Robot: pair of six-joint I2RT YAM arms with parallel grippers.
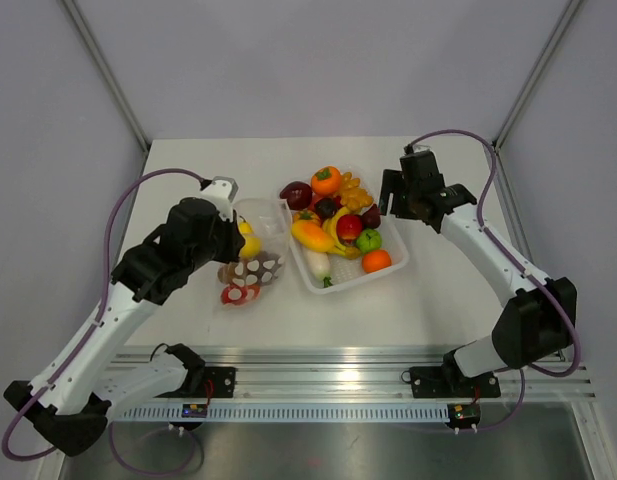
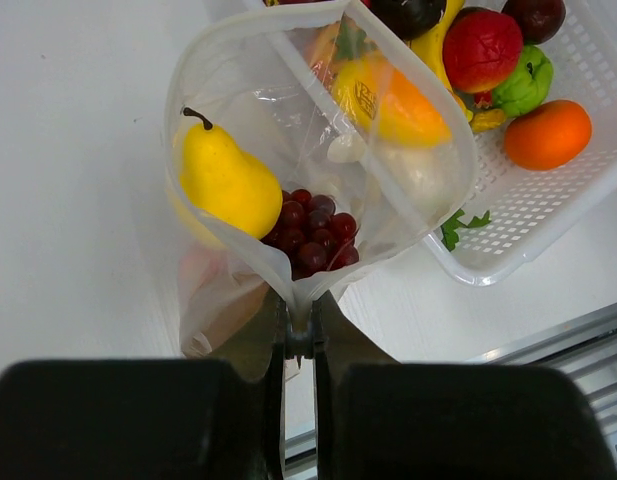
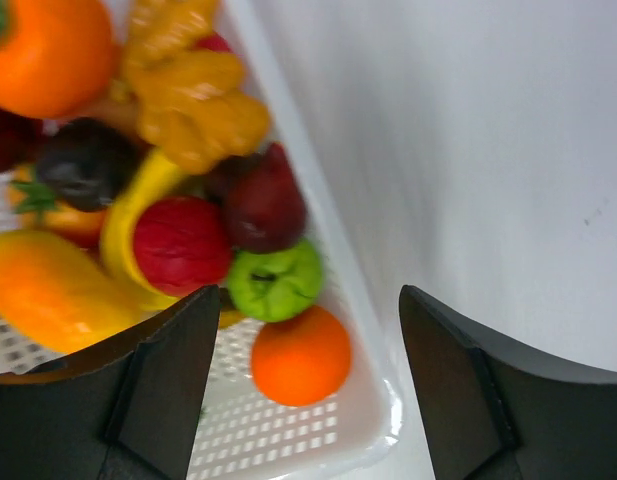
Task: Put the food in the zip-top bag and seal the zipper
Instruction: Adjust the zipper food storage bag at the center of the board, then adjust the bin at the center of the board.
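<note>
While L hand (image 2: 299, 335) pinches the zip-top bag (image 2: 288, 100) left of the tray (image 2: 548, 215) (R hand (image 3: 308, 330) spread over it), slick film may slip, spilling pear (image 2: 226, 180) & grapes (image 2: 313, 235).

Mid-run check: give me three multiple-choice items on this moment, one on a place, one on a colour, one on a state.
1. Where is the yellow pear? A in the white tray; B in the zip-top bag; C out of view.
2. What colour is the round fruit at the tray's near right corner? A blue; B white; C orange.
3. The left fingers are: A shut on the bag's edge; B wide open; C shut on the pear.
Answers: B, it lies behind the clear plastic beside the grapes; C, plainly orange in both wrist views; A, they pinch the bag's rim.
</note>
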